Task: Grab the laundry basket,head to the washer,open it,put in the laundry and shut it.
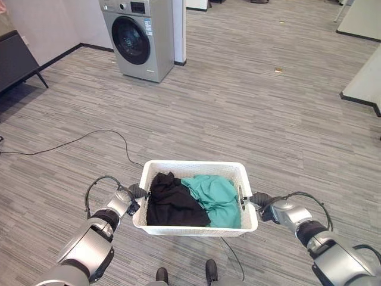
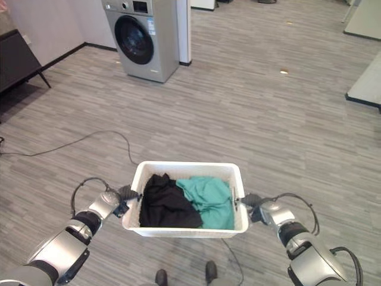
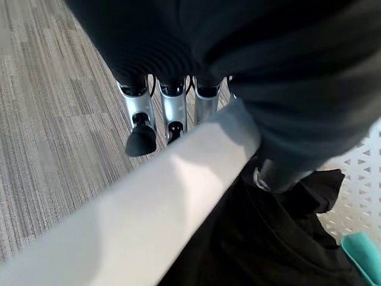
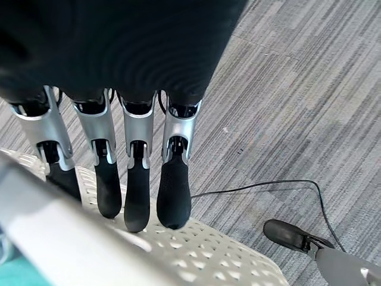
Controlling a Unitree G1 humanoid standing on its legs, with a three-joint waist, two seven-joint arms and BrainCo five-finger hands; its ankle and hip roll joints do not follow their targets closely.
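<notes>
Two hands carry the white perforated laundry basket [image 1: 196, 226] at lower centre; inside we see black laundry [image 1: 171, 201] left, teal laundry [image 1: 216, 196] right. Left hand [image 1: 133, 193] curls around its rim; right hand [image 1: 262, 204] fingers [image 4: 137, 202] grip the side. Washer [image 1: 138, 37] upper left, door closed.

- Grey wood-plank floor [image 1: 256, 119].
- Silver washer [image 1: 138, 37] stands on it at eleven o'clock.
- Dark cabinet [image 1: 15, 59] at ten o'clock.
- Small scrap [image 1: 278, 70] at one o'clock.

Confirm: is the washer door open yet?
No, the washer stands across the floor with its round dark door flush against the front.
</notes>
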